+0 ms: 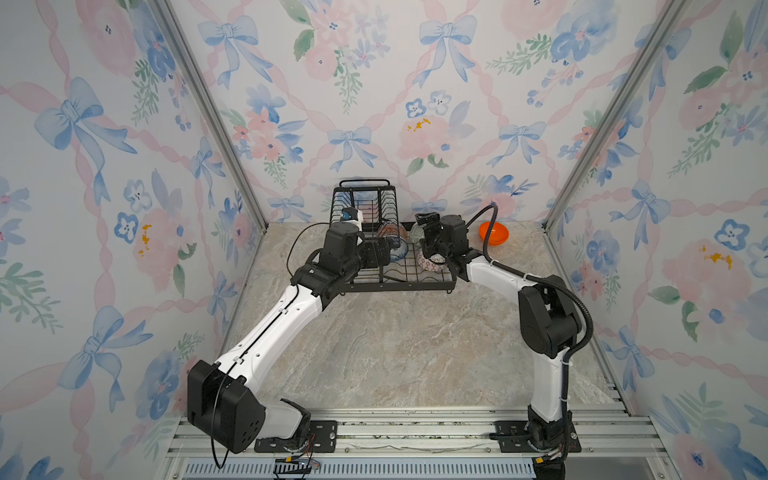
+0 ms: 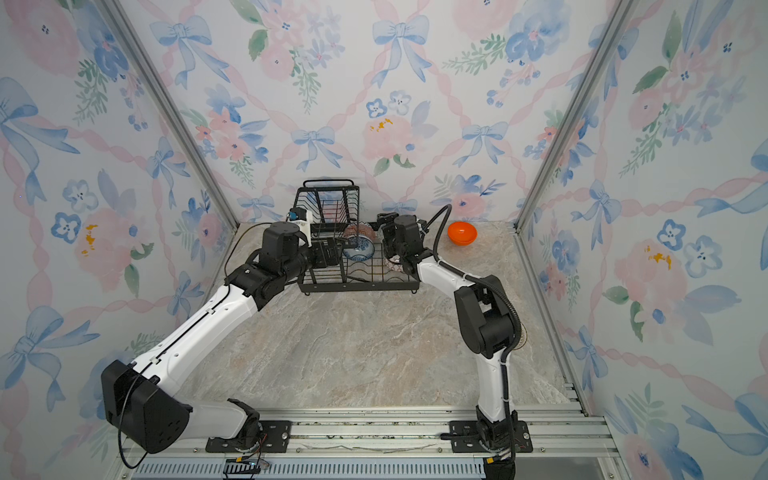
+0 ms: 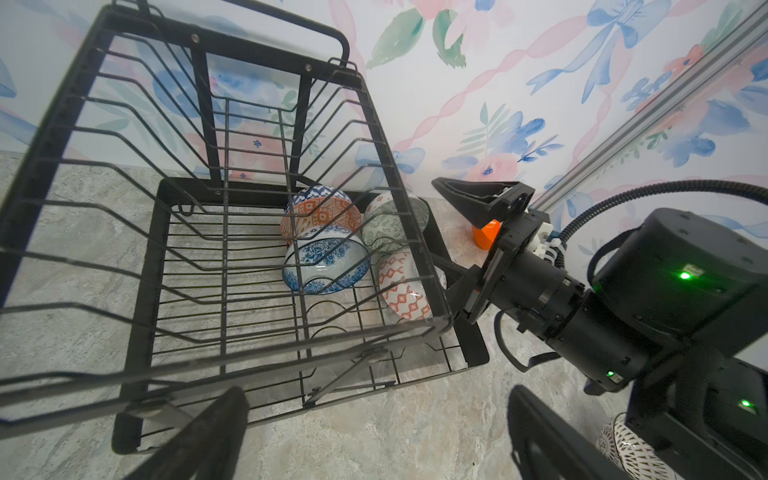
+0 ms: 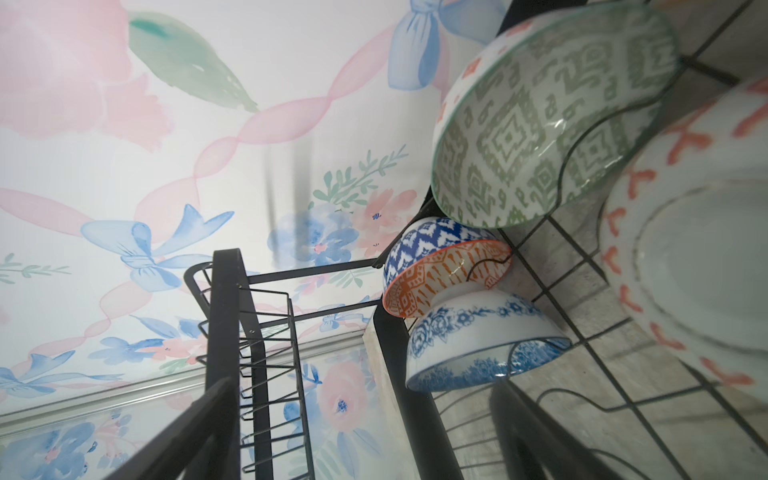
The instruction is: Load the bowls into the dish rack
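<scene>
The left arm and right arm are each made of glossy white links joined by matt black, rounded joint housings. A thin black cable is run along the left arm. A thick corrugated black hose is fastened to the right arm with white cable ties. Each arm is fixed to a black base plate with silver screws. Green lights are seen on the right arm's housings.

A black wire two-tier dish rack stands on the surface. Four bowls lean on edge in its base:

- a blue-and-orange geometric bowl
- a white bowl with blue flowers
- a grey-green patterned bowl
- an orange-and-white patterned bowl

A plain glossy orange bowl sits upright outside, to the right of the rack. A white bowl with dark lattice is also outside the rack and partly hidden.
</scene>
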Motion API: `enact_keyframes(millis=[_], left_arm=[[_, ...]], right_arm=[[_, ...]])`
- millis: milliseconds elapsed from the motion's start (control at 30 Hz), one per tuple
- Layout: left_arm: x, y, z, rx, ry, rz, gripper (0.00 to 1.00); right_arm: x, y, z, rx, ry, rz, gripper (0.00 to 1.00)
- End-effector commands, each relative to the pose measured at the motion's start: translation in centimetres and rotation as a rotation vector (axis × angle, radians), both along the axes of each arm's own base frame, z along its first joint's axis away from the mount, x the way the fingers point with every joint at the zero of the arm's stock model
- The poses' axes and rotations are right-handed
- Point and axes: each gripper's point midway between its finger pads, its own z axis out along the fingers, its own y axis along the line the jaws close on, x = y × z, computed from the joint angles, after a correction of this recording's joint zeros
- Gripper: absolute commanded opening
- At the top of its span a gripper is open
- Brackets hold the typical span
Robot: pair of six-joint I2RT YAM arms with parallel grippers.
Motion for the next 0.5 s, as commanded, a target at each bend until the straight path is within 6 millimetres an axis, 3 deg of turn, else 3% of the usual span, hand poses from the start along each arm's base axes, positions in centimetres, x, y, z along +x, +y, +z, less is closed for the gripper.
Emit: enact_keyframes(millis=[0, 233, 467], left_arm=[[0.6, -0.1, 0.9, 0.021, -0.027, 0.001, 0.98], [0.7, -1.7, 1.1, 0.032, -0.034, -0.022, 0.98], [0.2, -4.9, 1.0, 0.054, -0.040, -0.083, 0.98]], right_arm=[[-1.5, -1.7, -0.1, -0.091, 0.048, 0.026, 0.97], [-4.6, -4.1, -3.3, -0.160, 0.194, 0.046, 0.97], [-7.1, -6.0, -6.3, -0.194, 0.302, 0.029, 0.97]])
